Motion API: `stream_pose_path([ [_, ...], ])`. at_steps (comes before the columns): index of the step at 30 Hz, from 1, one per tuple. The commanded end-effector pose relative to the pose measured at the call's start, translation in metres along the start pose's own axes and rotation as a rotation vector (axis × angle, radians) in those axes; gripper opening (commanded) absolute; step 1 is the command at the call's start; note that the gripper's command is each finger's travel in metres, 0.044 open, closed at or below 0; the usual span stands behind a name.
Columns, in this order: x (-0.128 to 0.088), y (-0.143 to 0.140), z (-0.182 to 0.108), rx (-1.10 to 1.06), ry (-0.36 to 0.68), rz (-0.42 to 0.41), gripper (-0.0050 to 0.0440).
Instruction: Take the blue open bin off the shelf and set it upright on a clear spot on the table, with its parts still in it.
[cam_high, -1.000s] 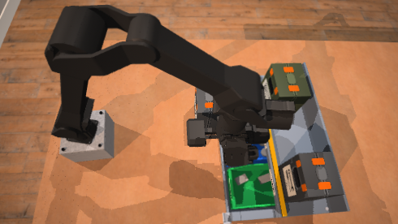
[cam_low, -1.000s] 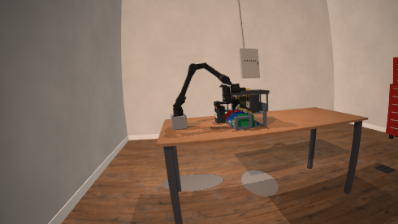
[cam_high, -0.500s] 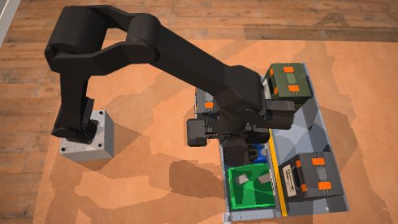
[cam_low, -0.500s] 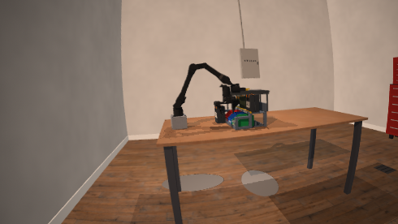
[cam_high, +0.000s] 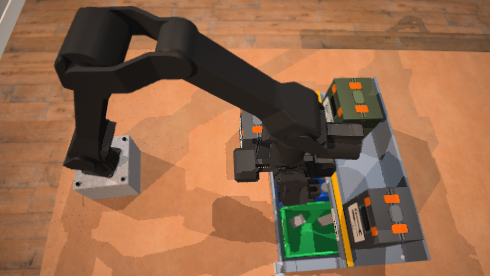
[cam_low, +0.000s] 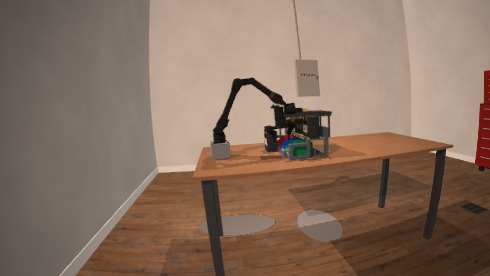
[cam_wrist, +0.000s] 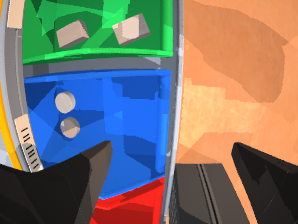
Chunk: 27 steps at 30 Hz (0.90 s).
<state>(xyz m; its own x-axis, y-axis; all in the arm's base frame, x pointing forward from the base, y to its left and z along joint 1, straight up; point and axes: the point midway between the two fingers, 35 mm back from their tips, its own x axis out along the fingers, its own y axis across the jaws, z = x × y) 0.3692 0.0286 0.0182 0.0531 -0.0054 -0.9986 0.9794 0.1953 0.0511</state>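
Note:
The blue open bin (cam_wrist: 100, 129) sits on the lower shelf between a green bin (cam_wrist: 93, 16) and a red bin (cam_wrist: 127, 219). Two grey round parts (cam_wrist: 67, 115) lie inside it. In the overhead view only a sliver of the blue bin (cam_high: 322, 194) shows under my arm. My gripper (cam_wrist: 175, 149) is open and empty, just above the bin's table-side rim; the left finger hangs over the blue bin, the right finger over the table. In the side view the gripper (cam_low: 280, 137) is at the shelf's front.
The green bin (cam_high: 309, 229) holds two grey blocks. A dark green case (cam_high: 356, 102) and a grey case (cam_high: 385, 217) stand on the shelf's upper level. The arm's base block (cam_high: 107, 170) stands at the table's left. The orange-brown table top (cam_high: 175, 150) lies between them.

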Motion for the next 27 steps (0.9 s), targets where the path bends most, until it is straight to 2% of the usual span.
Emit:
stream_pose_path([
  [1,0.0164,0.0176,-0.0005,0.001,0.006,0.114,0.0425],
  [2,0.0235,0.0233,-0.0006,0.002,0.007,0.149,0.0425],
  [27,0.0193,0.0197,-0.0008,0.002,0.006,0.15,0.0425],
])
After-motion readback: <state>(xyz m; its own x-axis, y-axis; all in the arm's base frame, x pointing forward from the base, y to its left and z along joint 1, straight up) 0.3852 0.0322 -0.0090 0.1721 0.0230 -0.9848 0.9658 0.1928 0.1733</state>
